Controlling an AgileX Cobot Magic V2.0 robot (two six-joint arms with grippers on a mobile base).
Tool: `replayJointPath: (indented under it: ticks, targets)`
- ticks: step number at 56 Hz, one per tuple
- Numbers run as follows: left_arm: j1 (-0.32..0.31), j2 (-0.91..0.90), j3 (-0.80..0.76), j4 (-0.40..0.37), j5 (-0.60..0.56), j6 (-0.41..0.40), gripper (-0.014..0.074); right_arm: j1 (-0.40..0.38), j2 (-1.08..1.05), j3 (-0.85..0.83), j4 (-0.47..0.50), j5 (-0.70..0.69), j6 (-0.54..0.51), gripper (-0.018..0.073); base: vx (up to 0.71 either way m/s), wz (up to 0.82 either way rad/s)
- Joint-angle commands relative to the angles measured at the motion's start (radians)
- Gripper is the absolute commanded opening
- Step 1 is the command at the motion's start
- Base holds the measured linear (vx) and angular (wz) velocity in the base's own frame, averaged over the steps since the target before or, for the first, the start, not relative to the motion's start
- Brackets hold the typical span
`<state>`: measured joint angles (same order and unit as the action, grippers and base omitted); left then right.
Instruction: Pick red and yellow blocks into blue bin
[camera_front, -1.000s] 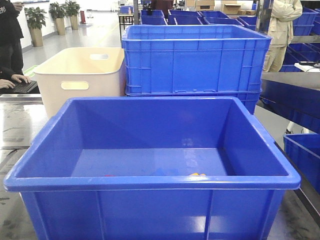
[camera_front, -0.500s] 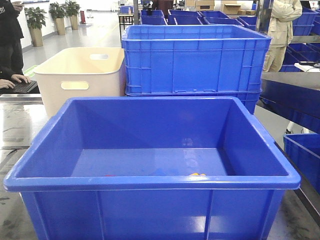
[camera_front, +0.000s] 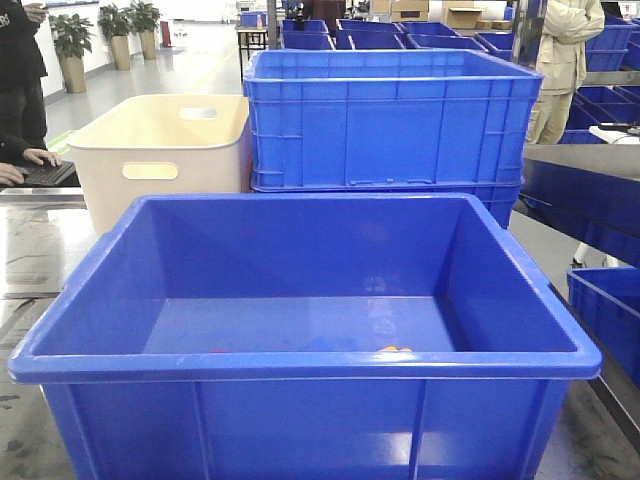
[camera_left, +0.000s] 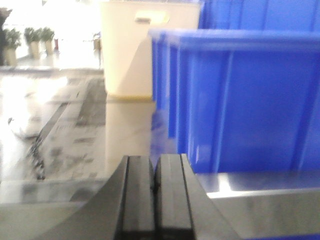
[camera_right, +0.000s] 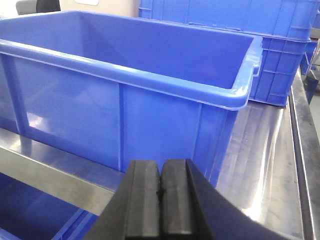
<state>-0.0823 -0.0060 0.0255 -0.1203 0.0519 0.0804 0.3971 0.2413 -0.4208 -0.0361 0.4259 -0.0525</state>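
The blue bin (camera_front: 300, 365) fills the foreground of the front view. Just above its near rim, on the floor inside, a red sliver (camera_front: 215, 350) and a yellow-orange sliver (camera_front: 393, 349) peek out. These are the red and yellow blocks, mostly hidden by the front wall. My left gripper (camera_left: 155, 159) is shut with nothing in it, in front of the bin's near left corner. The right gripper (camera_right: 161, 163) is also shut and empty, below and outside the bin's near right corner (camera_right: 235, 97). Neither gripper appears in the front view.
A ribbed blue crate (camera_front: 390, 120) stands behind the bin, with a cream tub (camera_front: 160, 150) with slot handles to its left. More blue crates (camera_front: 610, 310) sit at the right. One person is at a keyboard (camera_front: 40, 172) on the left, another (camera_front: 560, 60) stands at the back right.
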Motion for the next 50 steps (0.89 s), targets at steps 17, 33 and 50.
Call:
replayJointPath:
  ticks: [17,33,50]
  targets:
    - [0.008,-0.012,-0.015,0.006,-0.034,-0.002,0.0002,0.001,0.01,-0.03,-0.005,-0.089,-0.001,-0.001,0.0,0.0]
    - [0.008,-0.012,-0.015,0.006,-0.034,-0.002,0.0002,0.001,0.01,-0.03,-0.005,-0.089,-0.001,-0.001,0.0,0.0]
    - [0.008,-0.012,-0.015,0.005,-0.034,-0.002,0.0002,-0.023,0.006,0.018,-0.011,-0.114,-0.019,-0.001,0.0,0.0]
